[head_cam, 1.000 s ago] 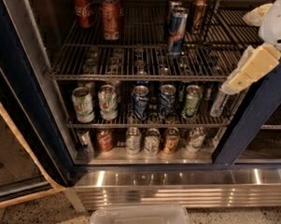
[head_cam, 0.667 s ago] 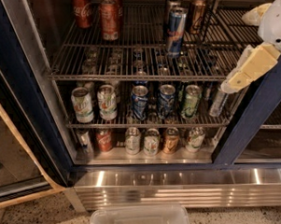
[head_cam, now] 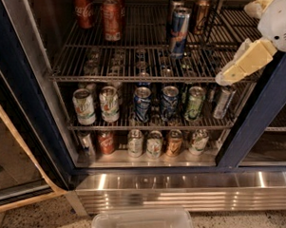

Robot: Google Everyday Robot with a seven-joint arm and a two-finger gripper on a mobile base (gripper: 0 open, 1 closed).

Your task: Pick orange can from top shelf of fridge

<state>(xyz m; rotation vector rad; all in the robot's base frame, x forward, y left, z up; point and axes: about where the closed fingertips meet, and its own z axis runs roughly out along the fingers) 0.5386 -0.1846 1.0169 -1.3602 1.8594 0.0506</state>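
Observation:
The orange can (head_cam: 202,13), coppery with a silver lid, stands at the back right of the top shelf (head_cam: 135,79), a grey wire rack in the open fridge (head_cam: 256,125). A thin upright rod partly crosses it. My gripper (head_cam: 241,63), cream-coloured under a white wrist, hangs in front of the shelf's right end. It is to the right of the can, lower in the picture, and apart from it. It holds nothing that I can see.
Three red Coca-Cola cans (head_cam: 111,19) stand at the top shelf's back left. A tall blue-and-silver slim can (head_cam: 179,31) stands just left of the orange can. Several cans fill the two lower racks. A clear plastic bin (head_cam: 143,223) lies on the floor.
My gripper has shifted slightly left and up toward the shelf's right end. The cans have not moved.

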